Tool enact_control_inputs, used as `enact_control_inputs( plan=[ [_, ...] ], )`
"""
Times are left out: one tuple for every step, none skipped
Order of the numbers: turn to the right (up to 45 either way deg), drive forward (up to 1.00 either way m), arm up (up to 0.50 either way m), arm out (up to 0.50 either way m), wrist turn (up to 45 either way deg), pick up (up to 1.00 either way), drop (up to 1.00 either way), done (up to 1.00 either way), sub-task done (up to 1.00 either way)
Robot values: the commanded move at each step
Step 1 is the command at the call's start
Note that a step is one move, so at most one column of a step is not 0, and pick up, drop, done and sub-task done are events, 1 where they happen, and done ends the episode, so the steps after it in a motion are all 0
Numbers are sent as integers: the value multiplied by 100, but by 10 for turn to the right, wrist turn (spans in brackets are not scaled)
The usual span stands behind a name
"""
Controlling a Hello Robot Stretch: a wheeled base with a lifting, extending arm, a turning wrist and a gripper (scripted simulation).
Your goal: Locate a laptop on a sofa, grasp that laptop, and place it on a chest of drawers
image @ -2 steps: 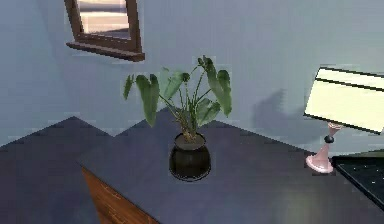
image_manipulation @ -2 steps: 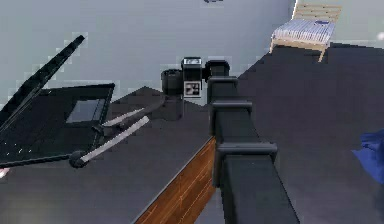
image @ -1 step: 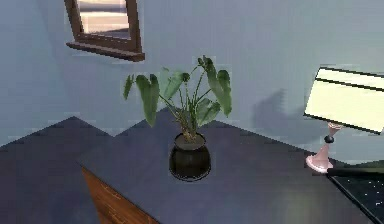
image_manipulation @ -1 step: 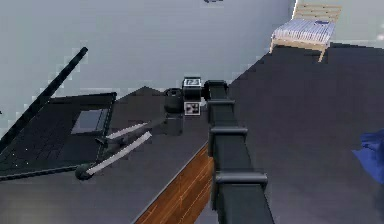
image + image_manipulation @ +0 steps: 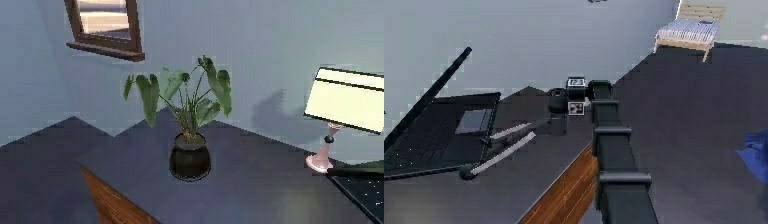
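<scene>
Your dark square arm (image 5: pixel 619 150) reaches over the dark-topped wooden chest of drawers (image 5: pixel 519 198) to the gripper (image 5: pixel 479 152); it is open and holds nothing, and the open black laptop (image 5: pixel 439 130) lies on that top at its fingertips. Judge the laptop stiff, slick, hinge-fragile: take its base edge. Farther off, a glossy dark round pot (image 5: pixel 189 158) holds a broad-leaved green plant (image 5: pixel 185 90)
</scene>
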Motion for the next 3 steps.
enact_control_inputs(
  plan=[
    [0,0,0,0,0,0,100,0,0],
    [0,0,4,0,0,0,0,0,0],
    [0,0,0,-8,0,0,0,0,0]
  ],
)
